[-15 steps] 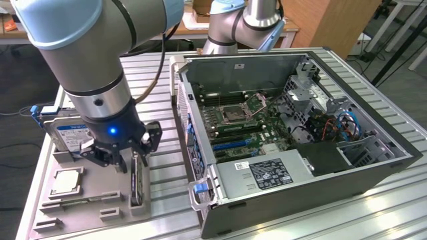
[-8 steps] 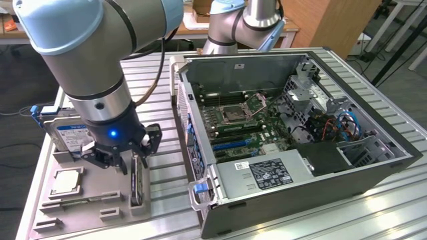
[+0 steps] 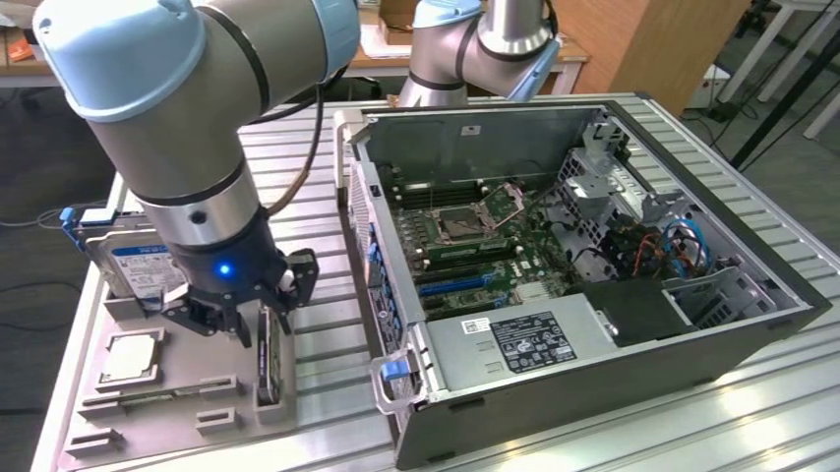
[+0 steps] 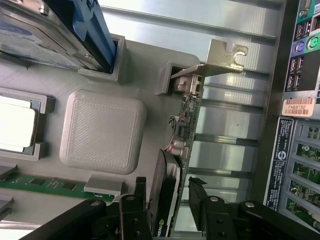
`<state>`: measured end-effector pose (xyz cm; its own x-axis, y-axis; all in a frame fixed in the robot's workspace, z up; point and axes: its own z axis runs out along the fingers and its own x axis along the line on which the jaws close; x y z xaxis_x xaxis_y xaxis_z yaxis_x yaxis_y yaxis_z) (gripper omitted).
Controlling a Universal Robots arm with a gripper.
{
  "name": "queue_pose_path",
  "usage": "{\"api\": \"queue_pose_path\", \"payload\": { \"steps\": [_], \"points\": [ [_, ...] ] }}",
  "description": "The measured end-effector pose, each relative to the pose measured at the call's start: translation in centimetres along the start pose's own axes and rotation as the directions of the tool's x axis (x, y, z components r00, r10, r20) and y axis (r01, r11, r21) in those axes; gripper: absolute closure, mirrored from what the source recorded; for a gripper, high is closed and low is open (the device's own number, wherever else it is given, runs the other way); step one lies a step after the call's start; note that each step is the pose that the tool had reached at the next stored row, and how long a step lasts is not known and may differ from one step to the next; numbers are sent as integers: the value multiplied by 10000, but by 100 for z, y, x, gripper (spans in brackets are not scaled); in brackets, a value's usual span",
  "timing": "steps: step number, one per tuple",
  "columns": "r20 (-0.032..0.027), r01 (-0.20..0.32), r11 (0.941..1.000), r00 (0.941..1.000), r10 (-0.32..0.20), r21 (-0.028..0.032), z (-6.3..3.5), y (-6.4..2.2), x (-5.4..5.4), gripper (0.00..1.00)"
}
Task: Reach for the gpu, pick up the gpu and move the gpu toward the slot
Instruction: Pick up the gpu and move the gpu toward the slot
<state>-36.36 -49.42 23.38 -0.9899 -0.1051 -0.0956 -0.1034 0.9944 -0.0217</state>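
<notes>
One of two robot arms with pale blue joint caps comes in from the upper part of the exterior view's left and turns its wrist straight down over a grey holder tray (image 3: 132,425) on a slatted metal table (image 3: 735,433). A small blue light glows on the black wrist section just above the gripper (image 3: 263,320). The gpu (image 3: 270,362), a thin dark card, stands on its long edge in a slot of that tray, at the side nearest the open computer case (image 3: 565,418), which lies on the exterior view's right with its motherboard (image 3: 473,236) exposed. In the wrist view the gripper (image 4: 168,182) is low over the card, one black finger (image 4: 140,197) on each side of it. The jaws are parted, wider than the card, with a narrow gap showing on either side, so the gpu (image 4: 186,114) sits between them, ungripped and fully seated in the tray (image 4: 145,65). Its silver end bracket (image 4: 225,57) is at the end farthest from the fingers. Also in the tray are a blue-labelled hard drive (image 3: 138,267) standing upright, a square silver processor chip (image 3: 129,356) lying flat, and a green memory stick (image 4: 45,182). The case's rear panel (image 4: 295,150) lies just beyond the card.
</notes>
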Motion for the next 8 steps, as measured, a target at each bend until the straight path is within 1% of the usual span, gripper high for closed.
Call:
{"api": "queue_pose_path", "payload": {
  "steps": [3, 8],
  "points": [
    [1, 0, 10000, 10000, 0, 0, 32, 1, 4, 53],
    [19, -4, 10000, 10000, 4, -37, 60, 3, 7, 53]
  ]
}}
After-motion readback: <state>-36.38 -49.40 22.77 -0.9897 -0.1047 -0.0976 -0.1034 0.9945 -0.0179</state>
